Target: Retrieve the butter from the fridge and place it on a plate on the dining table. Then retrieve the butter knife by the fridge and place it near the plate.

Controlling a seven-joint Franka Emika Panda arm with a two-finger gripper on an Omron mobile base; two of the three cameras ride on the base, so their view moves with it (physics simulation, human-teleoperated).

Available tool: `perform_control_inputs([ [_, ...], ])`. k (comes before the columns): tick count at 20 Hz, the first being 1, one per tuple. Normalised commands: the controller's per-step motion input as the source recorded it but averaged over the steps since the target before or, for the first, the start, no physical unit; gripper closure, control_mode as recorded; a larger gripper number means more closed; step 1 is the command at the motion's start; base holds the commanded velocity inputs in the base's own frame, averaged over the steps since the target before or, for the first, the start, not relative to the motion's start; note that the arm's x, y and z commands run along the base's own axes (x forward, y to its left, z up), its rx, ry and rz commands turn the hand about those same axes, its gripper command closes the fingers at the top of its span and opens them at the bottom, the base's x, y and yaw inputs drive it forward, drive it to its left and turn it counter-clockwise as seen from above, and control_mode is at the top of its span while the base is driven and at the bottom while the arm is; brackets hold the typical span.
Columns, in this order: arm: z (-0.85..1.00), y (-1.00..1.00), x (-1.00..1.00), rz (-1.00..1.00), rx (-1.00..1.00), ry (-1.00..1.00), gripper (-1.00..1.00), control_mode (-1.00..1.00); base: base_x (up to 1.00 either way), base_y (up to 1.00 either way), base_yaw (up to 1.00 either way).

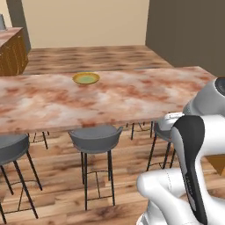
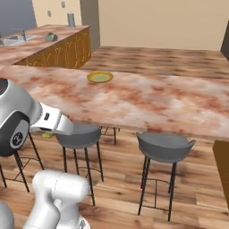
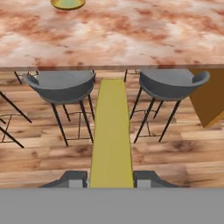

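Butter (image 3: 111, 131) sits clamped between the gripper's (image 3: 111, 178) fingertips, pointing toward twelve o'clock in the hand view. Beyond the stools (image 3: 63, 87), the table (image 3: 131, 39) carries the plate (image 3: 68, 3) at eleven. Lift above the edge, then steer left before lowering.

Both base views face the dining table (image 1: 132, 94) and plate (image 1: 86, 78) from the same side; the hand view looks low along it.

Even bright rendered light, soft shadows, slight blur.
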Motion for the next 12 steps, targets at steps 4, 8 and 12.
perform_control_inputs([
  [4, 0.0, 0.0, 0.0, 0.0, 0.0, 0.0, 1.0, 1.0, 0.0, -0.95, 0.0],
  [8, 0.0, 0.0, 0.0, 0.0, 0.0, 0.0, 1.0, 1.0, 0.0, -1.0, -0.01],
  [12, 0.0, 0.0, 0.0, 0.0, 0.0, 0.0, 1.0, 1.0, 0.0, -1.0, 0.0],
])
